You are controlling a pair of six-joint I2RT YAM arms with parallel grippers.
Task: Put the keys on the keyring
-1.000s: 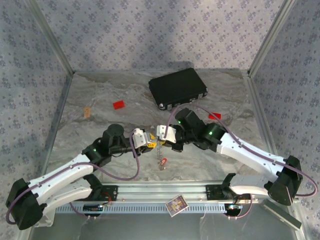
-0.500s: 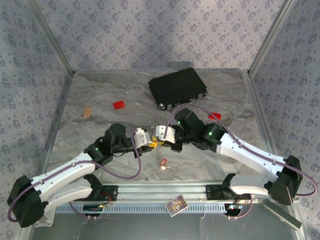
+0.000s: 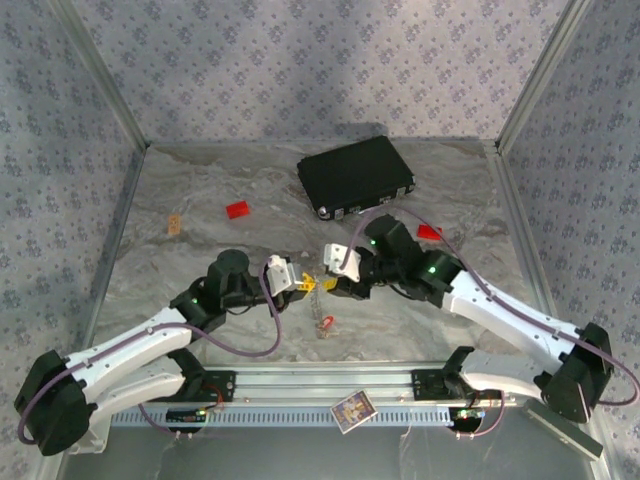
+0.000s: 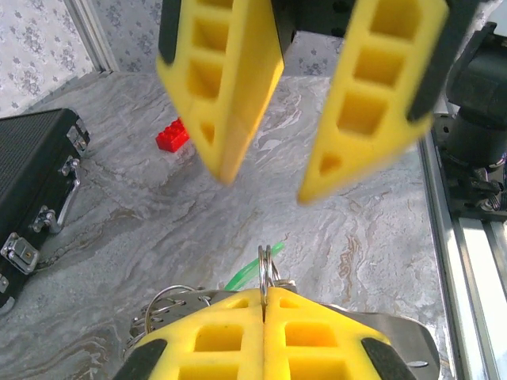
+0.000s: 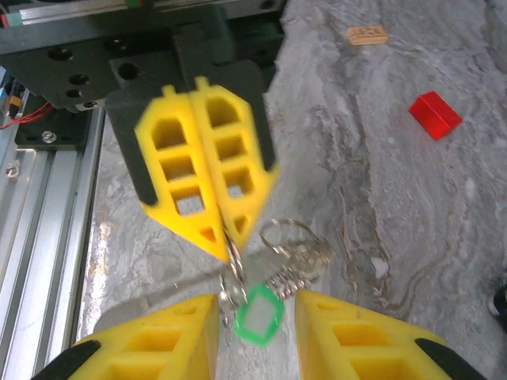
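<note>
Right wrist view: left gripper was seen clamped shut on the keyring. Green key was hung from it, between the parted fingers of the right gripper. Red key was noted just below both grippers; lying or hanging could not be told.

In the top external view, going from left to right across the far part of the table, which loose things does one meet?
small tan piece → left red block → black case → right red block
</note>
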